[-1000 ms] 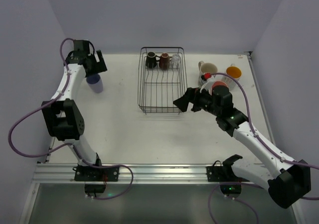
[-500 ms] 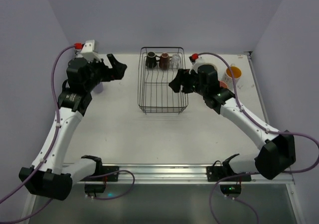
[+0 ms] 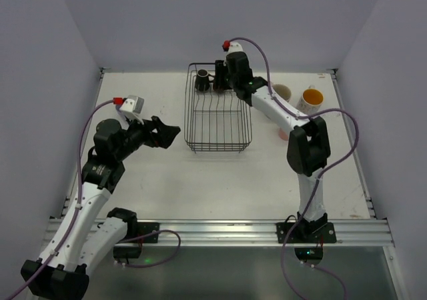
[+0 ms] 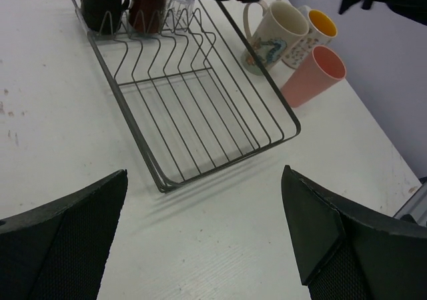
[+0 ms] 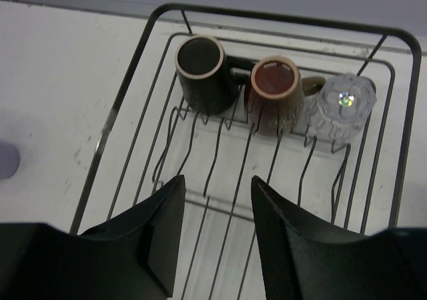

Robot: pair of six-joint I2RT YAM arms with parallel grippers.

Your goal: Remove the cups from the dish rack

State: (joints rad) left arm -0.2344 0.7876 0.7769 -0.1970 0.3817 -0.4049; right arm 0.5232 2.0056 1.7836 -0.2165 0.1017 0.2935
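Right tool [image 5: 217, 183] hangs over the far end of the rack [image 5: 127, 107], fingers apart, nothing between them; under it three cups stand in a row against the rack's far wall; the black mug [image 5: 200, 70] is leftmost, the brown mug [image 5: 273, 90] just beside it in the middle, the glass [image 5: 343, 107] rightmost; both mugs turn their open mouths to the wrist camera; whether the glass is mouth up I cannot tell.

Left tool [image 4: 203, 180] hovers above the table [image 4: 60, 80] near the rack's near left corner, apart from the wire; its fingers are spread wide and hold nothing.

The rack sits on the far middle of the table, long side running away from the arms; to its right, out on the table, stand the cream mug [image 4: 277, 37] and, close to its right, the orange-lined cup [image 4: 313, 33]; the pink tumbler [image 4: 313, 77] stands just beside them on the nearer side; in the top view the right arm hides most of it.
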